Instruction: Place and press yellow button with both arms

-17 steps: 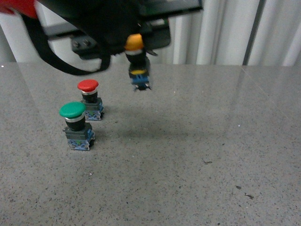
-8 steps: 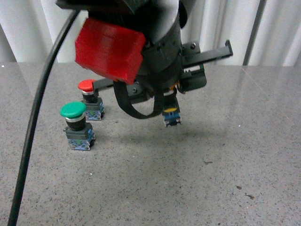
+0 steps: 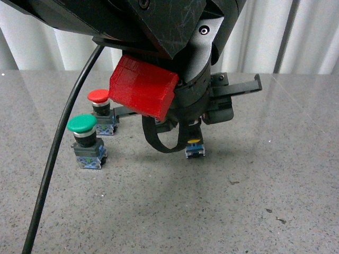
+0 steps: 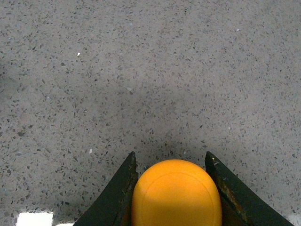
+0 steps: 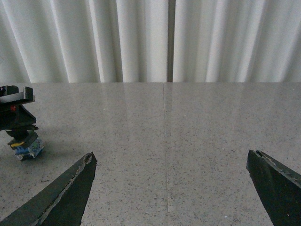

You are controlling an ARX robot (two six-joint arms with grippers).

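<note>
My left gripper (image 4: 171,186) is shut on the yellow button (image 4: 176,195), whose yellow cap fills the gap between the two dark fingers (image 4: 120,193). In the front view the left arm, with its red block (image 3: 143,87) and black cable (image 3: 53,159), hides most of the yellow button (image 3: 194,149). Only its blue base and yellow tab show, low over the table's middle; I cannot tell if it touches. The right wrist view shows that base (image 5: 26,147) far to one side. My right gripper (image 5: 171,188) is open over bare table, away from the button.
A green-capped button (image 3: 85,140) and a red-capped button (image 3: 100,111) stand upright at the left of the grey speckled table (image 3: 254,174), left of the held button. White curtains (image 3: 296,37) hang behind the table's far edge.
The left arm has come down and a little to the right with the yellow button, from high above the table to just over its surface. The green and red buttons have not moved.
</note>
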